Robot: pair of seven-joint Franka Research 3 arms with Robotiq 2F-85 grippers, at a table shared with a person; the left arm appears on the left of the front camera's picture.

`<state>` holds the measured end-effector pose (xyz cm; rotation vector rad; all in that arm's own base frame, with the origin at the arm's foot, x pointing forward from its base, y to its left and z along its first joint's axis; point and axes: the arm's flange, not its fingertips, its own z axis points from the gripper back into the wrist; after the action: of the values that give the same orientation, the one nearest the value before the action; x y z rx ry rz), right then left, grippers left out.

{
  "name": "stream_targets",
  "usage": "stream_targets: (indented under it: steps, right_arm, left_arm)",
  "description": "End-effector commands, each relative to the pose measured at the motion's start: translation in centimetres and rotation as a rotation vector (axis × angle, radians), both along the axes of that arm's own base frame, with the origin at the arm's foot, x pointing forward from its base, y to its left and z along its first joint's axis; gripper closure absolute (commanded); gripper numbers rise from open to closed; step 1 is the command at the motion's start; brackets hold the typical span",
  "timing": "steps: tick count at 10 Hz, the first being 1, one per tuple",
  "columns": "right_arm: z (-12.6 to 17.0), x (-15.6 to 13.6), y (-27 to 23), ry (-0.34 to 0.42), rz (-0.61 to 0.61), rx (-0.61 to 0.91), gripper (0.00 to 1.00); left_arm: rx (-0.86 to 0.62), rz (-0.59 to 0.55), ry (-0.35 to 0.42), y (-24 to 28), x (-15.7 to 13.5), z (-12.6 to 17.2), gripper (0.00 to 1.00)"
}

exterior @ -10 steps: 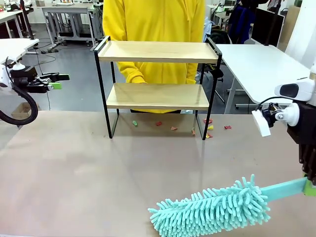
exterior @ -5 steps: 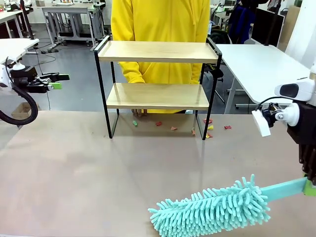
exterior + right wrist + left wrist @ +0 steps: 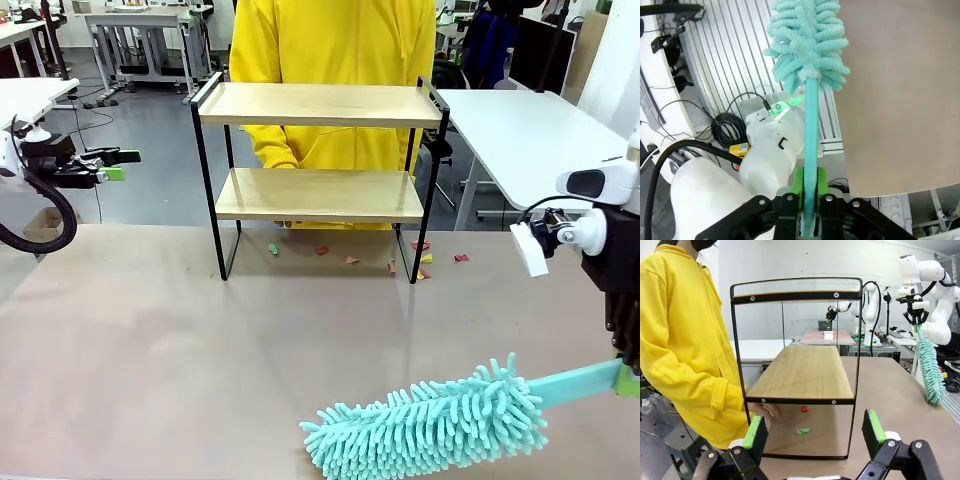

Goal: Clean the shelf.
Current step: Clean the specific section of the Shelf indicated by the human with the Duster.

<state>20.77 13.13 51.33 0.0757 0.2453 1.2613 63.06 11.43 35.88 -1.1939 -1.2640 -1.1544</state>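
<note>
Only the person [image 3: 333, 40] drifts right behind the likely light, rigid shelf [image 3: 320, 105] at upper centre, while the right gripper [image 3: 810, 187] pinches the soft duster [image 3: 430, 425] sensibly by its stiff handle and the left gripper [image 3: 815, 432] gapes empty.

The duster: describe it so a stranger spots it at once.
On the brown table before the two-tier wooden shelf, look to the near edge on the robot's right. There the right end effector is shut on the handle of the duster. It alone is shaggy and turquoise; the paper scraps are tiny.
</note>
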Motion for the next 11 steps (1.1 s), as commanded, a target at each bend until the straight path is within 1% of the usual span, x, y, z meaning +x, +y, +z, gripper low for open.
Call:
stream_targets:
  steps: [1, 11]
  right_arm:
    - [0.19, -0.19, 0.22, -0.005, -0.016, 0.010, 0.87]
    - [0.19, -0.19, 0.22, -0.005, -0.016, 0.010, 0.87]
  left_arm:
    - [-0.001, 0.004, -0.010, 0.01, -0.21, 0.23, 0.00]
    - [-0.001, 0.004, -0.010, 0.01, -0.21, 0.23, 0.00]
